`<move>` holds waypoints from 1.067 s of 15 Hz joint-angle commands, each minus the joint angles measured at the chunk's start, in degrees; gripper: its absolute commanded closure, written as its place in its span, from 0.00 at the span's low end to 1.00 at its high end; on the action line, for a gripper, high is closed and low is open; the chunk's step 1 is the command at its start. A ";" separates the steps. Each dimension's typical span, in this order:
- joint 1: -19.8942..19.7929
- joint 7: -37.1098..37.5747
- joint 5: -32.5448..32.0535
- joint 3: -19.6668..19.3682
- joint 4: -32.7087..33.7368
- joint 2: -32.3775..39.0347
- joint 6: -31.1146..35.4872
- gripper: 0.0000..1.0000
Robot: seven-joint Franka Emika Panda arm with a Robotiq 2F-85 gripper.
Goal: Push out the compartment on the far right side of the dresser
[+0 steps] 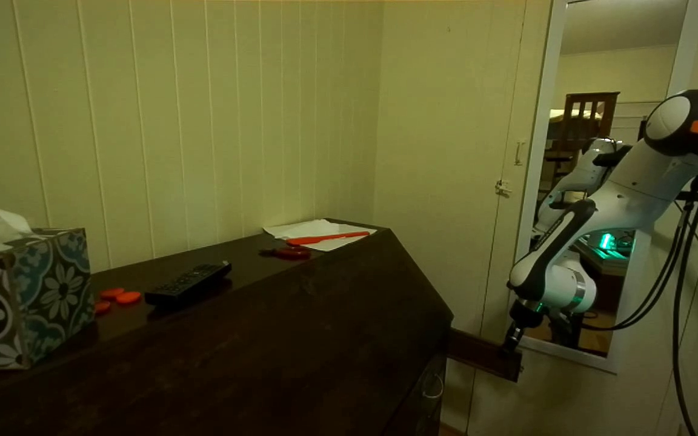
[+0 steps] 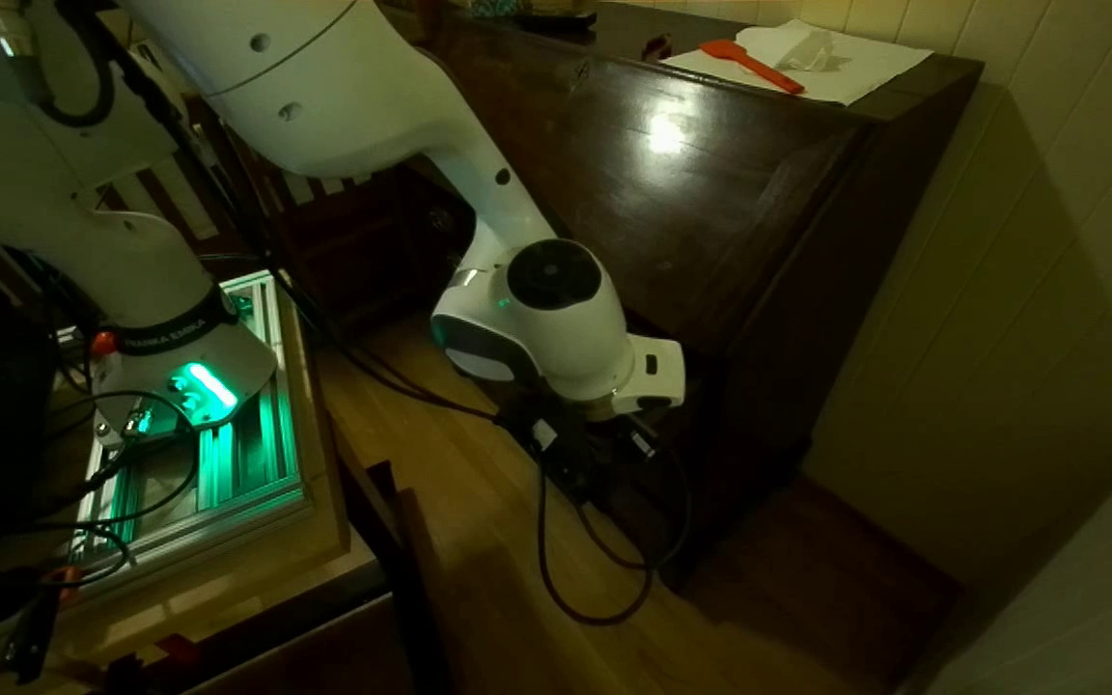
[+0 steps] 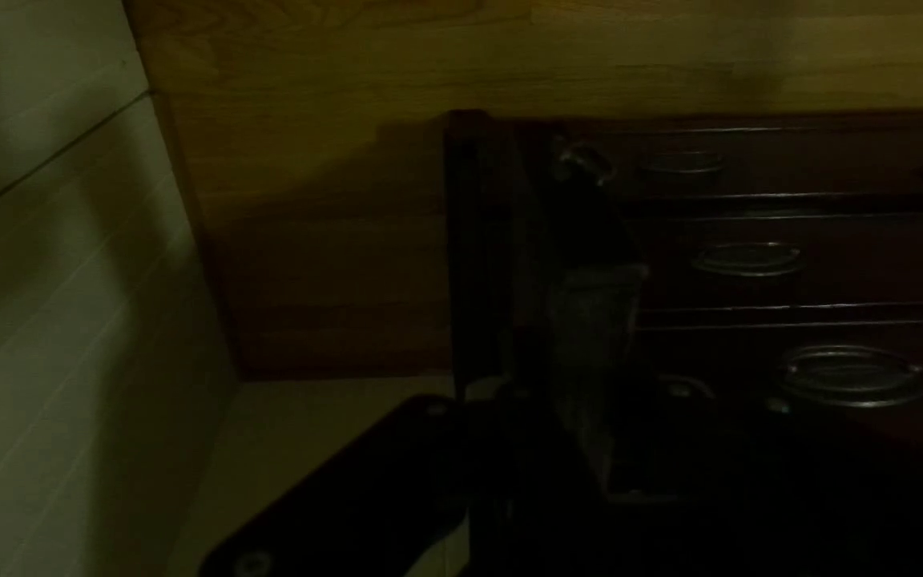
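The compartment (image 1: pixel 476 352), a dark plank-like piece, sticks out beyond the right end of the dresser (image 1: pixel 246 339) in an exterior view. My gripper (image 1: pixel 510 347) points down at its outer end, touching or very near it. In the wrist view, a dark narrow strip, the compartment (image 3: pixel 590 232), runs away from the gripper with a small pull near its far end. Black fingers (image 3: pixel 373 481) fill the lower part there. The gripper is partly closed; it is too dark to tell whether the compartment lies between the fingers. Elsewhere, the wrist (image 2: pixel 604 347) covers this area.
Drawers with metal handles (image 3: pixel 854 373) line the dresser's front. A pale wall (image 3: pixel 53 320) stands beside its end, and a mirror (image 1: pixel 621 66) hangs behind the arm. On top are a tissue box (image 1: pixel 52 297), a remote (image 1: pixel 188 284) and a red spatula (image 1: pixel 328 238).
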 commanded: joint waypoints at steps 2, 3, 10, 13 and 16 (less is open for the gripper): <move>0.20 1.33 -2.16 -2.55 -0.02 2.56 1.79 0.94; -0.02 1.23 -2.28 -2.84 -0.20 2.76 2.30 0.94; -1.09 1.65 -1.85 -1.24 -0.79 2.70 1.74 0.49; -0.63 2.92 -1.89 -1.91 -1.49 3.21 1.76 0.30; 0.10 4.62 -1.94 -2.38 -2.46 2.73 2.87 0.09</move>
